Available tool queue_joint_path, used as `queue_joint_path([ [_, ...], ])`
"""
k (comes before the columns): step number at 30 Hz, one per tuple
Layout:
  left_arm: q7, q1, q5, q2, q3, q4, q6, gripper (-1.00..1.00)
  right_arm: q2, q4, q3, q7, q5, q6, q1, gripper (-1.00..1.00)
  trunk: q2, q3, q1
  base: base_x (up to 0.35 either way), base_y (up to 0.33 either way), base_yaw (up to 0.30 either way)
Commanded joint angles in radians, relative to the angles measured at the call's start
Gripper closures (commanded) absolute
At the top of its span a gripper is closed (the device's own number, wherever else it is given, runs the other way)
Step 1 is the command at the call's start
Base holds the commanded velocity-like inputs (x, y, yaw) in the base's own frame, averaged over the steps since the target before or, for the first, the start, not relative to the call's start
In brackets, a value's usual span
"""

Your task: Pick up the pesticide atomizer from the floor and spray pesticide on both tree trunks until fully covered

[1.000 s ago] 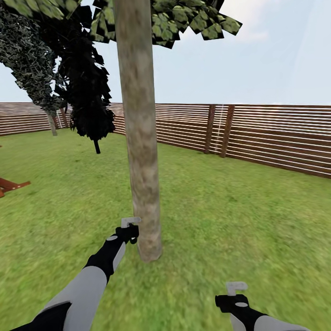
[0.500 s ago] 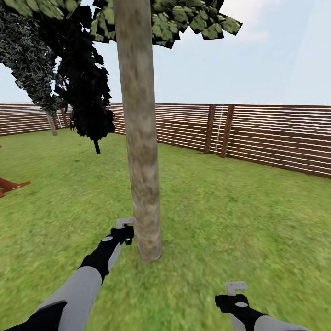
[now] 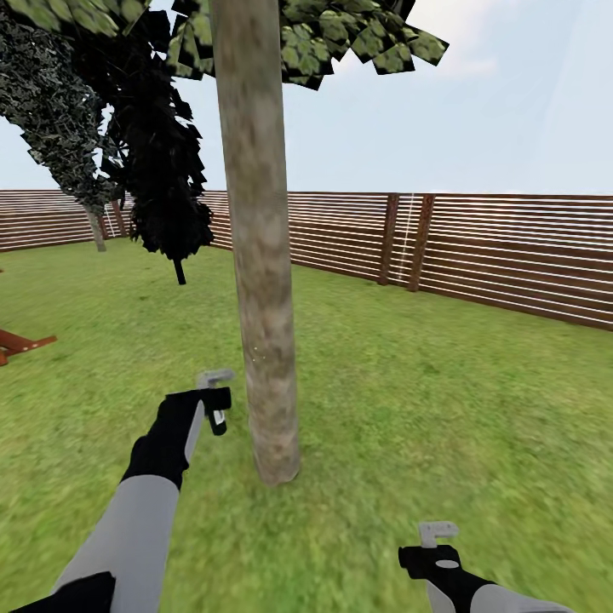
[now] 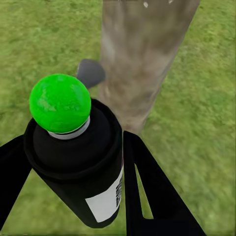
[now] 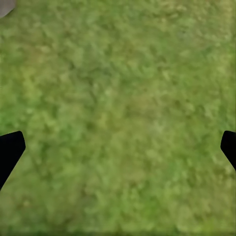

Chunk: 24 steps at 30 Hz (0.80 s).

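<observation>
The near tree trunk [image 3: 260,298], mottled grey-brown, rises from the lawn in the middle of the head view, and a few tiny white specks show on its bark [image 3: 258,353]. My left gripper [image 3: 217,407] hangs just left of the trunk, shut on the pesticide atomizer [image 4: 78,162]. The atomizer is a black bottle with a white label and a round green top. In the left wrist view the trunk [image 4: 142,54] stands close behind the bottle. My right gripper [image 3: 430,553] is low at the right, open above bare grass [image 5: 118,98].
A brown slatted fence [image 3: 477,247] closes the lawn behind. A dark narrow cypress [image 3: 162,179] and a second thin trunk [image 3: 96,228] stand at the back left. A reddish wooden piece [image 3: 21,343] lies at the left edge. Open grass lies to the right.
My left arm has drawn back to the left and risen, carrying the atomizer a little away from the trunk's base. The right arm has stayed put.
</observation>
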Motion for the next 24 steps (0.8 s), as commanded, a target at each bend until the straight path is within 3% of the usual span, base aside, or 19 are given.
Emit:
queue_joint_path([
  [1, -0.007, -0.001, -0.008, -0.001, 0.004, -0.013, 0.016, 1.0, 0.0, 0.005, 0.002, -0.004, 0.004, -0.007, -0.002, -1.0, -0.002, -0.002, 0.0, 0.0, 0.0, 0.0],
  [4, -0.007, -0.018, -0.008, -0.004, 0.004, -0.028, 0.035, 1.0, 0.0, 0.005, 0.003, -0.004, 0.004, -0.007, -0.002, -1.0, -0.002, -0.002, 0.0, 0.0, 0.0, 0.0],
  [8, -0.007, -0.115, -0.007, -0.005, 0.004, -0.038, 0.191, 1.0, 0.0, 0.005, 0.002, -0.004, 0.004, -0.007, -0.002, -1.0, -0.002, -0.002, 0.0, 0.0, 0.0, 0.0],
  [11, -0.007, -0.165, -0.006, -0.005, 0.004, -0.041, 0.227, 1.0, 0.0, 0.005, 0.002, -0.004, 0.004, -0.007, -0.002, -1.0, -0.002, -0.002, 0.0, 0.0, 0.0, 0.0],
  [15, -0.008, -0.24, -0.006, -0.004, 0.004, -0.045, 0.324, 1.0, 0.0, 0.005, 0.002, -0.004, 0.004, -0.007, -0.002, -1.0, -0.002, -0.002, 0.0, 0.0, 0.0, 0.0],
  [22, -0.007, -0.262, -0.008, 0.001, 0.002, -0.086, 0.352, 1.0, 0.0, 0.005, 0.002, -0.004, 0.004, -0.007, -0.002, -1.0, -0.002, -0.002, 0.0, -0.019, 0.0, 0.0],
  [24, -0.007, -0.297, -0.008, -0.001, 0.001, -0.084, 0.354, 1.0, 0.0, 0.005, 0.002, -0.004, 0.004, -0.007, -0.002, -1.0, -0.002, -0.002, 0.0, -0.003, 0.0, 0.0],
])
